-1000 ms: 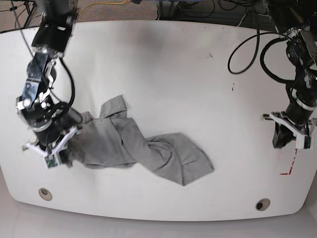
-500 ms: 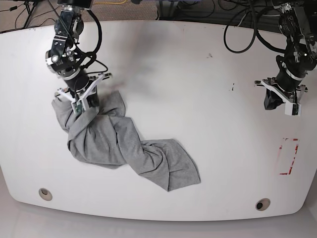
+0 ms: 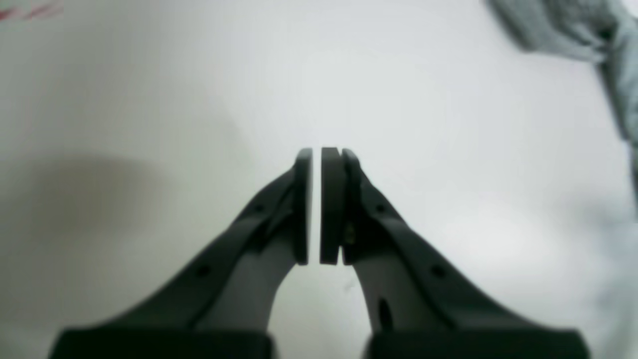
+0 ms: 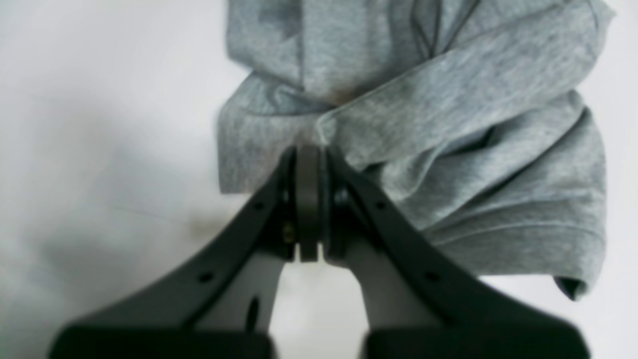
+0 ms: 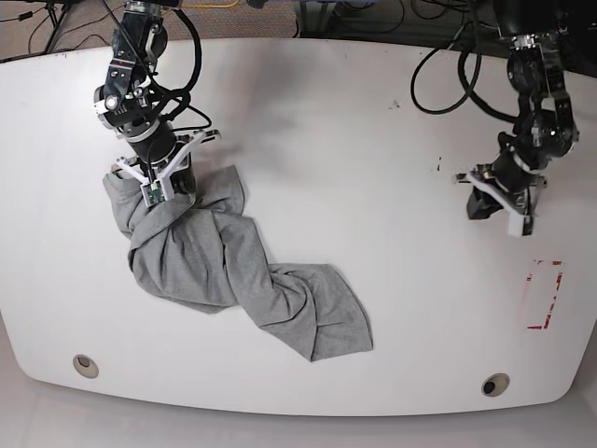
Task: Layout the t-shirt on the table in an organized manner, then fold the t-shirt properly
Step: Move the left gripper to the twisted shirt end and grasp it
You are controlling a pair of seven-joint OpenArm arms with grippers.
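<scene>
Dark floor (image 5: 280, 17) behind – tangled black cables (image 5: 392, 14).

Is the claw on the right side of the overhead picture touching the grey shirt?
Apart. The base view shows the left gripper over bare table, well clear of the t-shirt.

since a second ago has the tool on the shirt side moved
Yes. In the base view the right tool, shut on the t-shirt, has gone from near the grommet hole up toward the table's far edge, dragging the fabric.
</scene>
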